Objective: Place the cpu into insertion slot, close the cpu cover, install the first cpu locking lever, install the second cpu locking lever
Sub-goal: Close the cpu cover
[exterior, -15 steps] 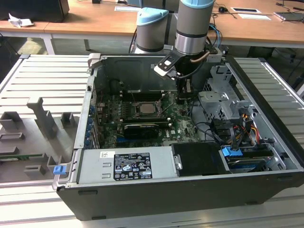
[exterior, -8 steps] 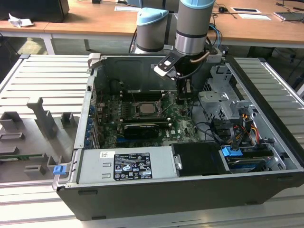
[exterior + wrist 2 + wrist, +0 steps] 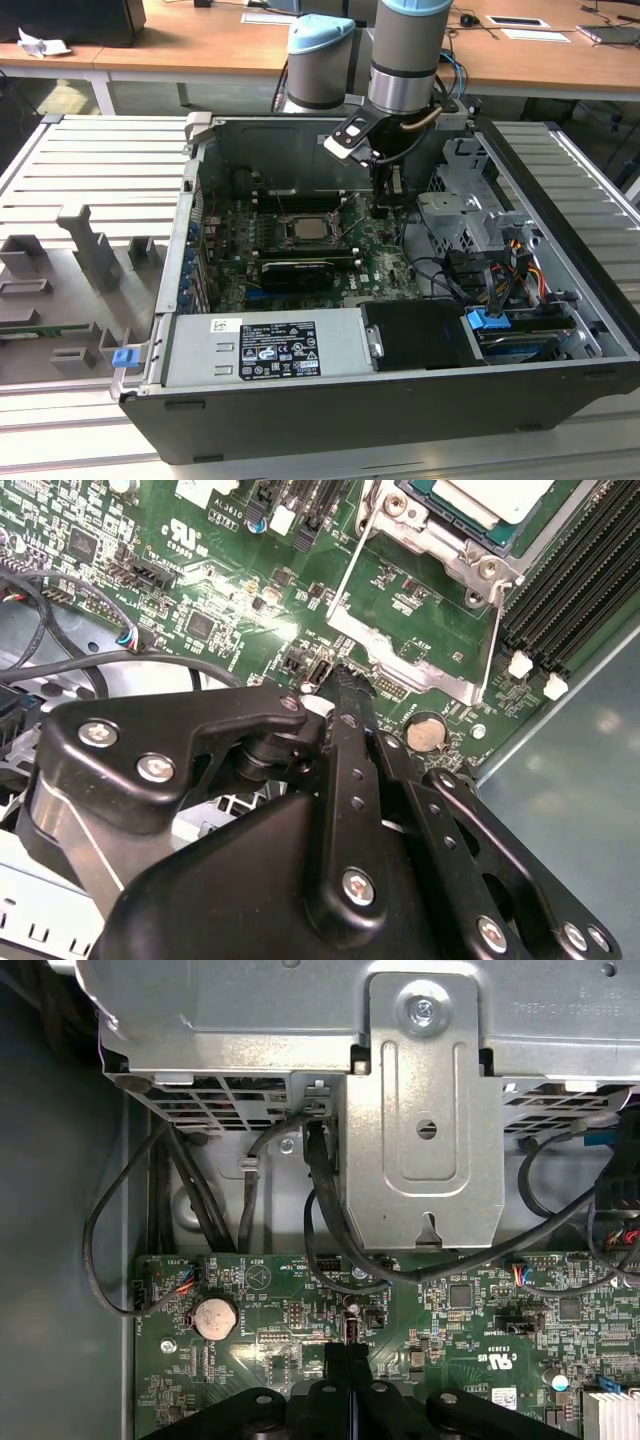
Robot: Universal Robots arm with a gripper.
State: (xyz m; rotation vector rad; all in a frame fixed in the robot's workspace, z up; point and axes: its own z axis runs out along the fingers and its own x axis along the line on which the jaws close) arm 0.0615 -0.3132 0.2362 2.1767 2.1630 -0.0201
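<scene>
Pointing straight down, the hand [image 3: 380,207] hangs near the cpu [image 3: 305,228].

Arm [image 3: 405,55] hung near-vertical, wrist [image 3: 402,100] facing down, gripper [image 3: 384,195] aimed straight down, black fingers [image 3: 352,750] pressed together along their length in both wrist views, nothing held between them.

Wooden desks [image 3: 200,45] behind grey ribbed worktop [image 3: 100,160]

Exterior view above open case [image 3: 300,425]; both wrist views close over claw [image 3: 350,1348] and green board [image 3: 450,1350].
</scene>
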